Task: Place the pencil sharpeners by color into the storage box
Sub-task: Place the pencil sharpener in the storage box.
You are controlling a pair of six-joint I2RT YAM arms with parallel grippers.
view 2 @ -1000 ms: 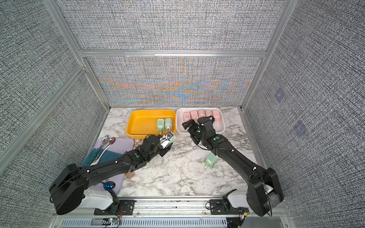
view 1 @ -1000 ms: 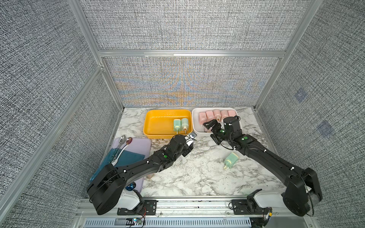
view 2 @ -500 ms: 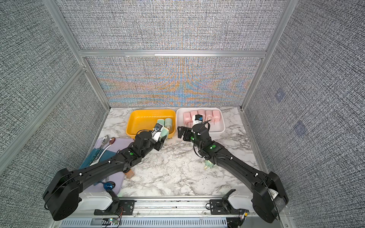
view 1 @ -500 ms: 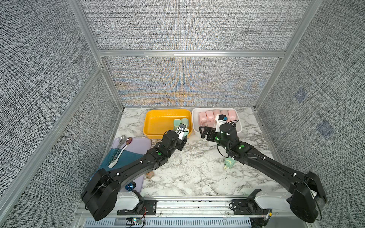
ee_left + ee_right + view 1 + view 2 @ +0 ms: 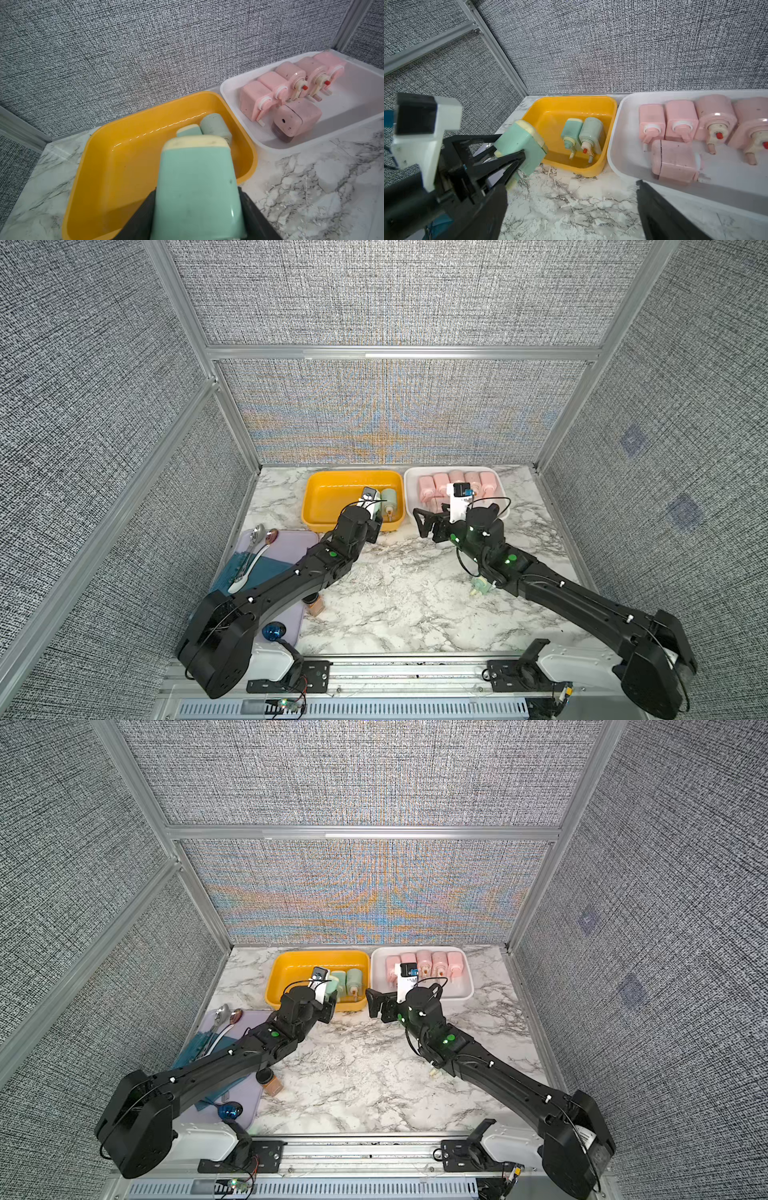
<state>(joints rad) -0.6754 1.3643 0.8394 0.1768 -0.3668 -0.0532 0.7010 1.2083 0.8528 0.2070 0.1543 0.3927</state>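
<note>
- pretty sure this is a robot lab test cell
- grey fabric panels [image 5: 395, 294] in aluminium framing [image 5: 399, 353] box it in
- black robot arms [image 5: 291, 580] mounted on a metal rail [image 5: 415, 672] by a marble-look tabletop [image 5: 399, 605]

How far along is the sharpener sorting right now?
Done: six pink sharpeners sit in the white tray, two green sharpeners in the yellow tray. In hand: the left gripper holds a third green sharpener at the yellow tray's near rim. Left: the last green sharpener on the table under the right arm; the right gripper is open.
</note>
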